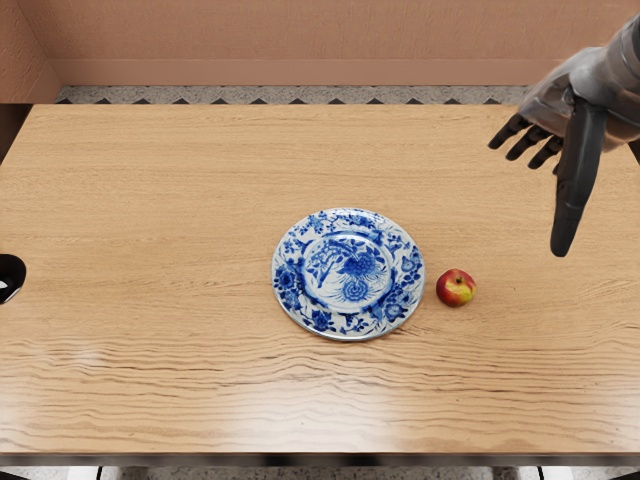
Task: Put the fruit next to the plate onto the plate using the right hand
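Fingers: the dark grey fingers [572, 190] of your grey five-finger right hand [575, 100] are spread and loose, with nothing in them. One long digit hangs downward and the others fan toward the picture's left.
Hand position: it hovers over the far right part of the light wooden surface [150, 200], well apart from the fruit, which is nearer the camera and further left.
Fruit: the small red-and-yellow apple [455, 288] sits on the surface just beside the plate's right rim, with a narrow gap between them, not touching.
Plate: the round blue-and-white patterned plate [300, 300] lies flat near the middle of the surface, with nothing on it.
Step in hand: I judge this to be the approach. Nothing is grasped, so the task is barely begun.
Next move: bring the hand down and in over the apple with the fingers open wide, then close around it from above. Go gently, because a round fruit will likely roll if nudged. After that it is only a short carry left onto the plate.
Axis: the apple is nearly round, so there is no long axis to line up with. Its yellow patch faces the camera, but the stem end is too small to tell.
Left edge: a dark rounded shape [8, 278] shows there, probably a glossy object lying on the table, cut off by the picture's edge.
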### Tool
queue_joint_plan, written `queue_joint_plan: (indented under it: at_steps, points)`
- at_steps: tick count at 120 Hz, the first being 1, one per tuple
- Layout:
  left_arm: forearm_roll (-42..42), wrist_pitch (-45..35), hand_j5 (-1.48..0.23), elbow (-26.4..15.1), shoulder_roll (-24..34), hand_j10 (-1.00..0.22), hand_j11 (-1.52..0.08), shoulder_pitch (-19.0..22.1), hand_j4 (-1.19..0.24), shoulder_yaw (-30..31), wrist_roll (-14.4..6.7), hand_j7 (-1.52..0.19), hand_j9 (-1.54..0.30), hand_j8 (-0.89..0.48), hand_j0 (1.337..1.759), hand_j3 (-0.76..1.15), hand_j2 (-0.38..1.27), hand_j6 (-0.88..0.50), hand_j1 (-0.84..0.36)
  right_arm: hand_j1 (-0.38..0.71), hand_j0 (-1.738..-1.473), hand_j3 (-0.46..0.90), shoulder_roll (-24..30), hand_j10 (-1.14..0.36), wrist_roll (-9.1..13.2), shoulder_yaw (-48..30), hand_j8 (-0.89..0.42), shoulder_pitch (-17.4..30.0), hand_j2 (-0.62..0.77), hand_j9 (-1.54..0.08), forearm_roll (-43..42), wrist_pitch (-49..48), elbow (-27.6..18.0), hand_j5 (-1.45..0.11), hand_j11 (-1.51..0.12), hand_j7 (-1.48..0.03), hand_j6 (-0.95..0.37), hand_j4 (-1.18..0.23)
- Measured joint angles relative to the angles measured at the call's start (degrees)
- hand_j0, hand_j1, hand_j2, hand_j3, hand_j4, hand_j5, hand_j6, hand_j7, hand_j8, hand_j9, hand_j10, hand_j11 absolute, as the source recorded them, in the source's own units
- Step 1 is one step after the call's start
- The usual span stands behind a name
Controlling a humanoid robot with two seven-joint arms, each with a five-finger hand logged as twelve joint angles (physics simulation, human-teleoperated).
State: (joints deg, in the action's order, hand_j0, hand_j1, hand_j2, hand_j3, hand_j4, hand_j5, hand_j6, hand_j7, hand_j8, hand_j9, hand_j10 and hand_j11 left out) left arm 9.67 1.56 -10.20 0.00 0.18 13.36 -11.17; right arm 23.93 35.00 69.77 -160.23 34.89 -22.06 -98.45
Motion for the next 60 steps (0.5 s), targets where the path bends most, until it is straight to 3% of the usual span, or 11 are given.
queue_joint_plan:
  at_steps: [25, 42, 60]
  points:
    - [0.0, 0.0, 0.00, 0.0, 0.0, 0.00, 0.00, 0.0, 0.00, 0.0, 0.0, 0.00, 0.00, 0.00, 1.658, 0.00, 0.00, 0.00, 0.35, -0.33, -1.658, 0.00, 1.9, -0.02, 0.0, -4.1, -0.02, 5.2, 0.00, -0.02, 0.1, 1.5, -0.5, -0.02, -0.02, -0.02, -0.02, -0.02]
    - [0.0, 0.0, 0.00, 0.0, 0.0, 0.00, 0.00, 0.0, 0.00, 0.0, 0.0, 0.00, 0.00, 0.00, 1.658, 0.00, 0.00, 0.00, 0.35, -0.33, -1.658, 0.00, -3.8, -0.02, 0.0, -8.7, -0.02, 11.8, 0.00, -0.02, -1.2, 3.5, 2.3, -0.02, -0.02, -0.02, -0.02, -0.02]
    - [0.0, 0.0, 0.00, 0.0, 0.0, 0.00, 0.00, 0.0, 0.00, 0.0, 0.0, 0.00, 0.00, 0.00, 1.658, 0.00, 0.00, 0.00, 0.35, -0.33, -1.658, 0.00, -12.0, -0.02, 0.0, -11.6, -0.02, 21.9, 0.00, -0.03, -1.7, 18.9, 5.2, -0.03, -0.03, -0.03, -0.02, -0.02]
